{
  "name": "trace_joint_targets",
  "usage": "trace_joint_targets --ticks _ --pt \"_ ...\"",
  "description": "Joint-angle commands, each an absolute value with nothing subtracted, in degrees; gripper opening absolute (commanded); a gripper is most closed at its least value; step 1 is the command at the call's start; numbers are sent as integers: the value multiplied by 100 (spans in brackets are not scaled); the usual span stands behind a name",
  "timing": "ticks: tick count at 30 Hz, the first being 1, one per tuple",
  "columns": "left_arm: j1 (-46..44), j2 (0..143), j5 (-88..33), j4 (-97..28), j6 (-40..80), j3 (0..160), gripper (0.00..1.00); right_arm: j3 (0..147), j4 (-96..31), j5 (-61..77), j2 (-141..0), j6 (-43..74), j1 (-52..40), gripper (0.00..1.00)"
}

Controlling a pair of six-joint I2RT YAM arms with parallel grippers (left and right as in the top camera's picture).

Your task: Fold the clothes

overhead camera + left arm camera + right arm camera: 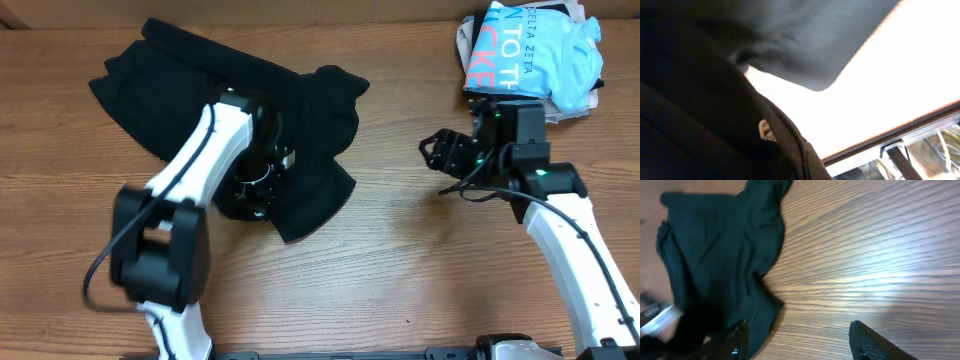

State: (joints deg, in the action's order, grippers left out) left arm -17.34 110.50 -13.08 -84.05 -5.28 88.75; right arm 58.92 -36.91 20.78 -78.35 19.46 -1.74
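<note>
The clothes [310,120], a crumpled black garment, lie on the left half of the wooden table [400,280]. My left gripper [262,190] is raised above the table at their front edge. In the left wrist view dark fabric [700,110] bunches right against the camera and hides the jaws, which are shut on it; a small pale mark [765,130] shows on the cloth. My right gripper [437,155] hovers over bare wood to the right of the garment. It is open [801,342] with nothing between its fingers, and the garment's edge [715,245] lies off its left finger.
A light blue T-shirt [530,50] with lettering sits bunched at the back right corner, just behind the right arm. Bare wood stretches between the black garment and the right gripper. The table's edge [890,137] shows in the left wrist view.
</note>
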Motion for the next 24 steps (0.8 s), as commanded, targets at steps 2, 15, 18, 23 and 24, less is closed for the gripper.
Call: trace_joint_targets --ticks 2,15,18,23,24 --pt "-2235 10339 -1179 -8678 -405 8877 4 5999 -3653 2394 -7856 1935 89 68" --pt "-2410 10154 318 -9157 685 8897 7 5999 -3562 2746 -7913 2027 -519 67" --pt "-2176 10141 360 -9011 703 8980 14 5999 -3420 2425 -8101 2309 -869 68" --pt "-1706 10132 338 -8632 683 9118 41 5999 -2902 2252 -8709 2812 -1422 67" --pt "-1634 10132 338 -8580 683 9135 46 5999 -2821 2182 -8840 2961 -1525 67"
